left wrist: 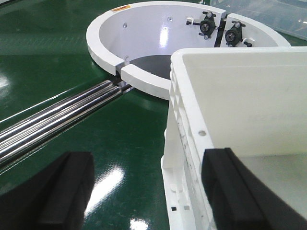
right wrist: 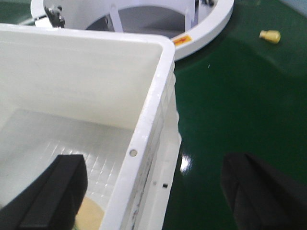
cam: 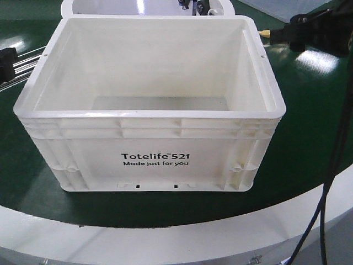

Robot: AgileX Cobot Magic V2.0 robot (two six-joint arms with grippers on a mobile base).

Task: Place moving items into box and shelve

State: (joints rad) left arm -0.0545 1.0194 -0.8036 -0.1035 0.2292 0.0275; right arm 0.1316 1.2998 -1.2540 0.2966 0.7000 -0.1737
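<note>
One box (cam: 83, 157), left pincer (left wrist: 148, 191) and right pincer (right wrist: 160, 191) spread astride its walls.

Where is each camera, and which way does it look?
Front: in front of the box, looking down into it; left gripper, right gripper at the edges.
Left wrist: above the left gripper, looking along the box's left wall; open fingers show.
Right wrist: same along the right wall; open fingers show.
Both wrist views share the white ring.

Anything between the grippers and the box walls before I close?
Nothing visible at the left gripper; it straddles the box wall, open. The right gripper does too, but a pale yellow thing lies on the box floor between its inner finger and the wall.
</note>
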